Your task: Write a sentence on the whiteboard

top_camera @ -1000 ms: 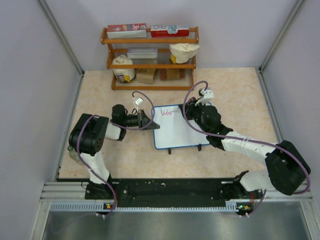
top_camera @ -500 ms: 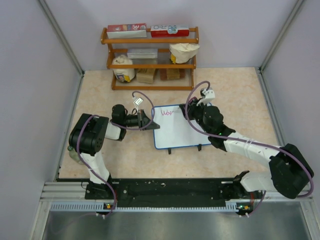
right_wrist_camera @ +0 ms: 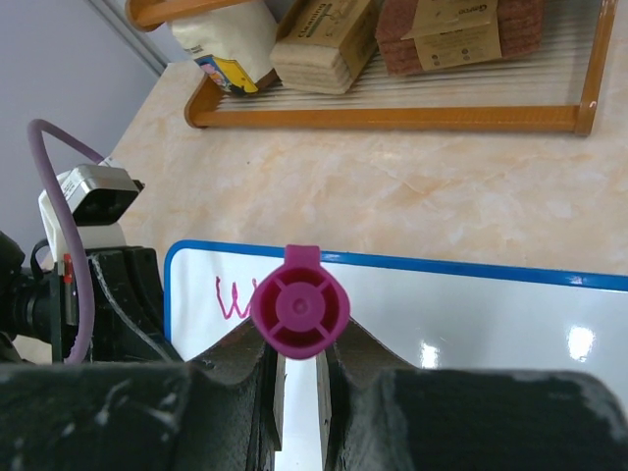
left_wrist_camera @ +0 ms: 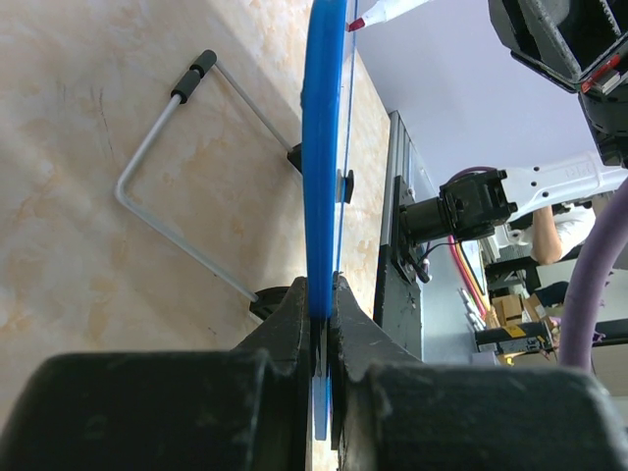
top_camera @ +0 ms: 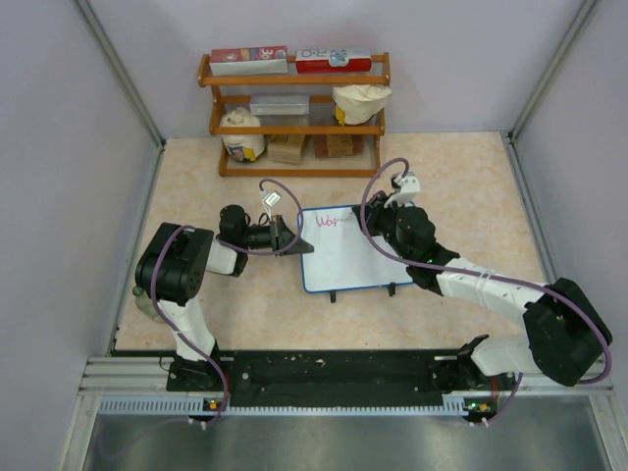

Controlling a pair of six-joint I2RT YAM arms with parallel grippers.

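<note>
The whiteboard (top_camera: 343, 257), white with a thin blue frame, stands propped up in the middle of the table with pink writing (top_camera: 327, 222) at its top left. My left gripper (top_camera: 290, 237) is shut on the board's left edge; the left wrist view shows the blue frame (left_wrist_camera: 322, 157) edge-on between the jaws. My right gripper (top_camera: 377, 228) is shut on a pink marker (right_wrist_camera: 299, 306), held over the board's upper right part, just right of the writing. The marker's tip (left_wrist_camera: 357, 24) shows in the left wrist view. The board (right_wrist_camera: 471, 324) fills the lower right wrist view.
A wooden shelf rack (top_camera: 294, 113) with boxes and bags stands at the back of the table. The board's wire stand (left_wrist_camera: 177, 186) stands on the table under it. Grey walls close in both sides.
My right gripper with the marker shifted slightly right and back again over the board's top edge. The left gripper and the board have not moved.
</note>
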